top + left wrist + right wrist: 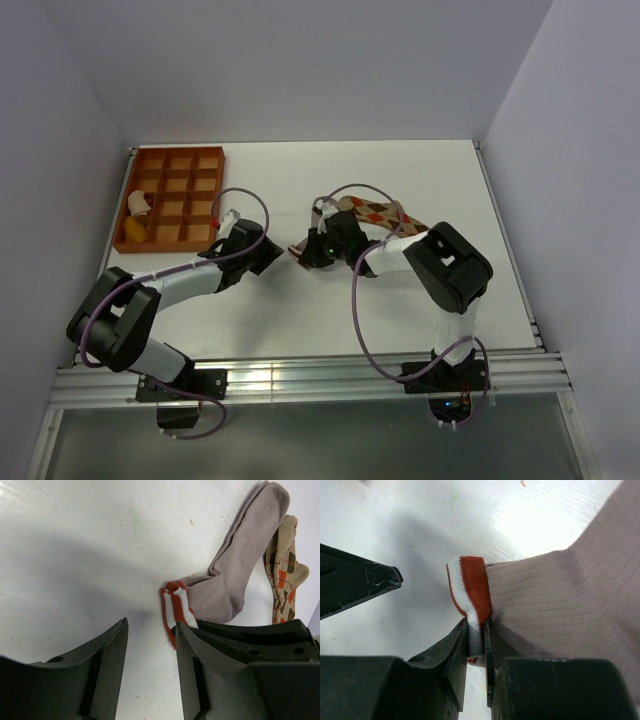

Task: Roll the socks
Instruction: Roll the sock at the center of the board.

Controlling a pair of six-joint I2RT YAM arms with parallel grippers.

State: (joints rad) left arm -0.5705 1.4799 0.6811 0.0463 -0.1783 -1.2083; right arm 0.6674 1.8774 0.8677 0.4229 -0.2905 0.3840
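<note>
The desk (pixel 300 170) carries both socks. The grey-brown sock (pixel 250 540) lies flat, and its long axis runs from the striped cuff (pixel 470 582) away from both arms. The argyle sock (pixel 282 575) lies alongside it, further from the cuff.

The right gripper (pixel 476 630) has its fingers clamped on the cuff, so the right arm controls it. The left gripper (pixel 150 645) sits just beside the cuff with its fingers parted and holding nothing.

The right wrist view confirms the clamp. The left wrist view shows both socks' lengths. In the top view the cuff's edge shows between the grippers.
</note>
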